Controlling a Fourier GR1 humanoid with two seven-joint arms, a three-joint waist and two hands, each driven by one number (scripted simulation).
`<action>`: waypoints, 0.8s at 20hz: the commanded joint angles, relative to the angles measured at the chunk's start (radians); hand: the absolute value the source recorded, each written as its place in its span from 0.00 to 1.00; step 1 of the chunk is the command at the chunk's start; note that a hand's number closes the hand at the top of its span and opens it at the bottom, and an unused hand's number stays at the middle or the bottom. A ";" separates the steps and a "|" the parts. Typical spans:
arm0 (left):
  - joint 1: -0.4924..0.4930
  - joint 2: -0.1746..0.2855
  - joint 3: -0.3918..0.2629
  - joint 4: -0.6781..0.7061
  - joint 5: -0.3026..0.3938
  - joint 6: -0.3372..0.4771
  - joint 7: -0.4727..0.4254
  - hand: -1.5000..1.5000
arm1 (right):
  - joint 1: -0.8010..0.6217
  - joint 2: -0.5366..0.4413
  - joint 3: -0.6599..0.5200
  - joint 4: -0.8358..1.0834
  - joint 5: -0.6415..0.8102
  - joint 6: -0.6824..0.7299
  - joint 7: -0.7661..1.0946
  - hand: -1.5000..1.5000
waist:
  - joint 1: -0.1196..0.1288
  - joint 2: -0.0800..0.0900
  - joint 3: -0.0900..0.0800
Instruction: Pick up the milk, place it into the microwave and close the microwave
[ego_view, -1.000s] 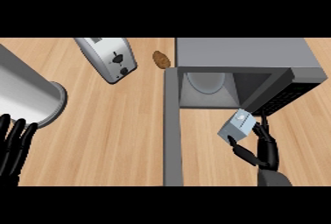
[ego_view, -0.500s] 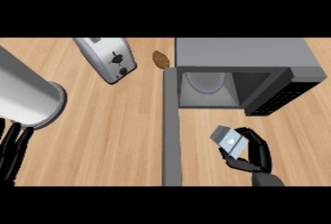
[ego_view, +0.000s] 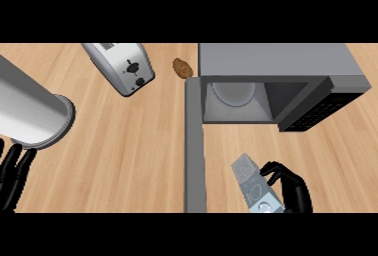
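Note:
The milk carton (ego_view: 253, 184), grey with a blue-white face, sits at the lower right of the head view, in front of the microwave's opening. My right hand (ego_view: 290, 187) is curled round its right side, holding it. The grey microwave (ego_view: 273, 62) stands at the upper right with its cavity (ego_view: 235, 97) open and a round turntable inside. Its door (ego_view: 194, 145) swings out toward me as a long grey strip just left of the carton. My left hand (ego_view: 13, 172) rests at the lower left edge, fingers straight and pointing up.
A silver toaster (ego_view: 120, 66) lies at the upper middle left. A large metal cylinder (ego_view: 29, 112) stands at the left, just above my left hand. A small brown item (ego_view: 181, 67) sits beside the microwave's left side.
My right hand has carried the milk down and left, away from the microwave's right front corner toward the lower edge. The carton now lies longer and more tilted. The left hand barely moved.

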 joint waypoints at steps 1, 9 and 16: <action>0.030 0.018 0.064 0.014 0.047 -0.033 -0.018 0.00 | 0.106 0.036 0.065 -0.238 0.018 -0.057 0.129 1.00 | 0.001 0.003 0.003; 0.038 0.015 0.109 0.036 0.067 -0.083 -0.057 0.00 | -0.061 0.052 0.193 -0.284 0.031 -0.282 0.280 1.00 | 0.011 0.005 0.004; -0.010 0.044 0.154 0.066 0.109 -0.082 -0.008 0.00 | -0.346 0.051 0.096 -0.173 0.121 -0.404 0.524 1.00 | 0.015 0.007 0.004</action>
